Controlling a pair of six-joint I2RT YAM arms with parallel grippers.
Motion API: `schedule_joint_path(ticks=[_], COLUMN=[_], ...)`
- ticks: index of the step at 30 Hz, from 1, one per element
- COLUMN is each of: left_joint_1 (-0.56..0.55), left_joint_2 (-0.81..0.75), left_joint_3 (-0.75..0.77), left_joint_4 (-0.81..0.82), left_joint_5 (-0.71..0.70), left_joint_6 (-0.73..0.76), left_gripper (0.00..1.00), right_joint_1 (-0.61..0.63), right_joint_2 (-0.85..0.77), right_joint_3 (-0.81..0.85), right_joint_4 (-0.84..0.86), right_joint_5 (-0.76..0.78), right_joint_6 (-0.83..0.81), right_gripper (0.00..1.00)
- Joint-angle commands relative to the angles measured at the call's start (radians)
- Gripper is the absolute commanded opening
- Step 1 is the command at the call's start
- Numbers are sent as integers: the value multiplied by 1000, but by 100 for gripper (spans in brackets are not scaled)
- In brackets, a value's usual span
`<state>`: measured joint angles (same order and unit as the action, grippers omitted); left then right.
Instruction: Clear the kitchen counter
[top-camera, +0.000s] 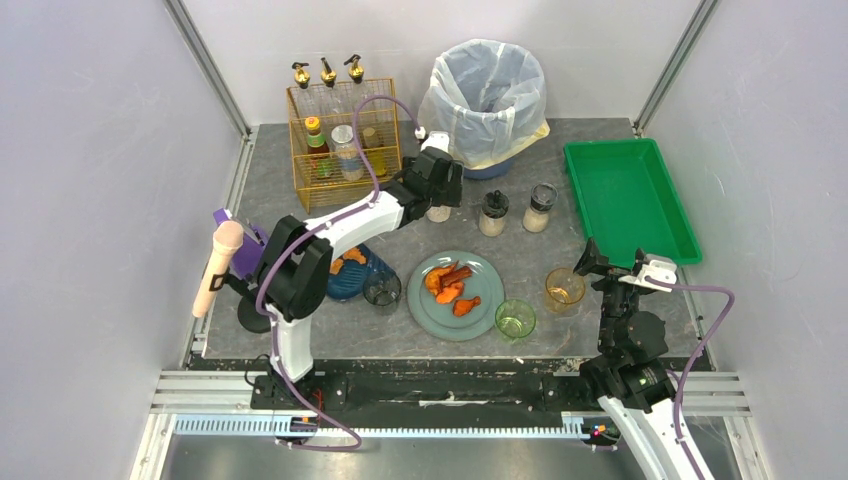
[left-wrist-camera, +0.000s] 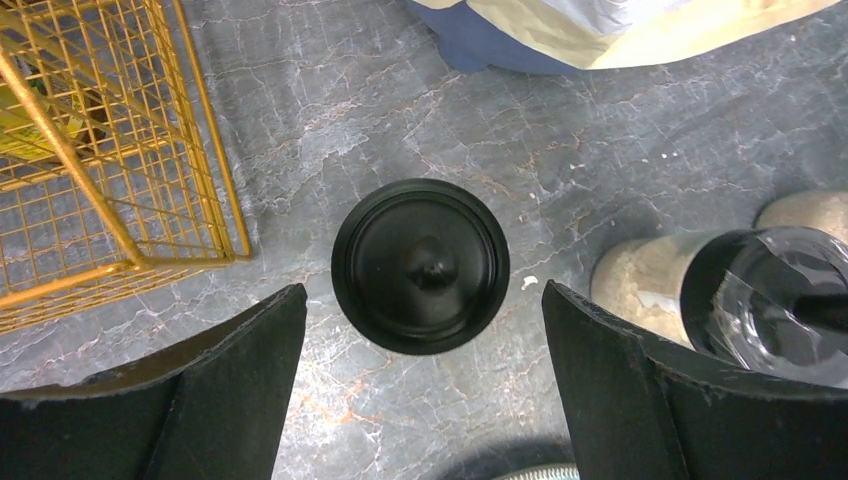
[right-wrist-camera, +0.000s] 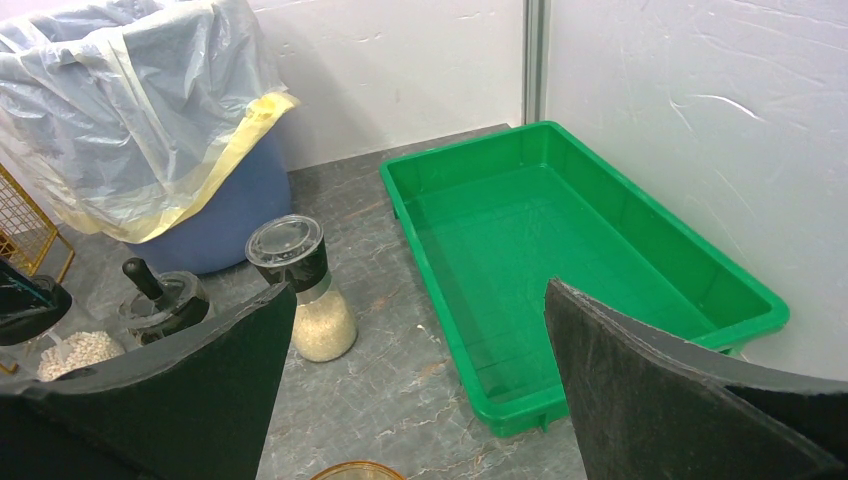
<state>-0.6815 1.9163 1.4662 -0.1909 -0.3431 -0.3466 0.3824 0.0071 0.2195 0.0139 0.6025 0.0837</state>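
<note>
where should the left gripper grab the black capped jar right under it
Take the black cap by its round sides, coming in at a slant. It stands upright, centred between the open left gripper's fingers, with bare kitchen counter either side; the wire basket and neighbouring grinder stand apart from it.

Top: high over kitchen counter (top-camera: 360, 335). Left wrist: close, straight down. Right wrist: low, facing tray (right-wrist-camera: 560, 240).
</note>
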Motion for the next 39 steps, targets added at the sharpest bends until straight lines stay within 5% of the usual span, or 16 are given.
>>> schedule_joint_path(ticks=[1,16,26,39], left_joint_1=[-3,-3,-3,111], left_joint_2=[39,112,-91,-385], left_joint_3=[66,115,19,-58], left_joint_4=[24,19,-4,-113], left_joint_5=[-54,-67,-7,-33], left_joint_6=[-33,-30,10,67], left_gripper=[93,79,39,28], right_joint_1=[4,4,4,4], right_joint_2=[-168,-168,-168,-168], right_joint_3=[24,24,25,26], right_joint_4=[27,29,27,24], right_joint_5=[11,8,7,8], right_joint_6=[-7,-7,-5,-1], right_gripper=[98,98,98,98])
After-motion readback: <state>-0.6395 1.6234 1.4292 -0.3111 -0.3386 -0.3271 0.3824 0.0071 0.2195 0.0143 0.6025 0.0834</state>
